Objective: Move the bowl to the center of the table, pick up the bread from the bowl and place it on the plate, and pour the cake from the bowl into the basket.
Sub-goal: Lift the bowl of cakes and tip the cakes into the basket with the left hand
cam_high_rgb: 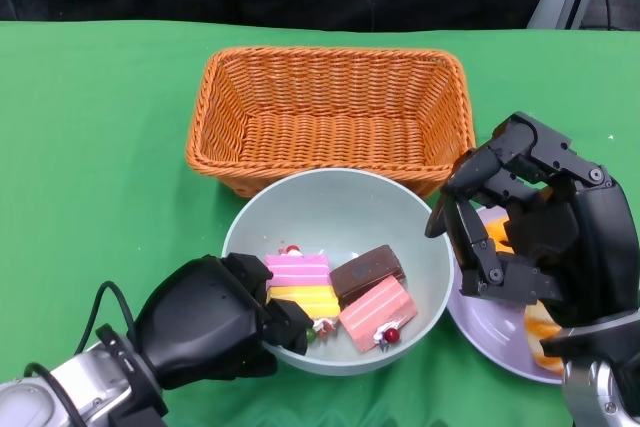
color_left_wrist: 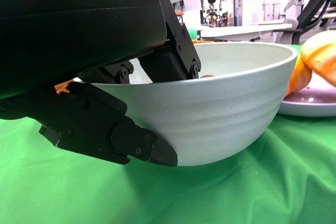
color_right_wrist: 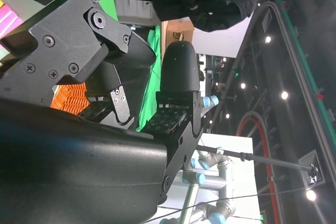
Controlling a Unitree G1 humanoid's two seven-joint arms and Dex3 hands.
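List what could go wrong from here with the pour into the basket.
1. The left hand grips the bowl by one rim only, fingers inside and outside the wall; tilted, the bowl may slip or twist.
2. The cake pieces lie loose, so some could tumble short of the basket onto the cloth.
3. The right hand hangs over the plate beside the bowl, so a lift might bump it.
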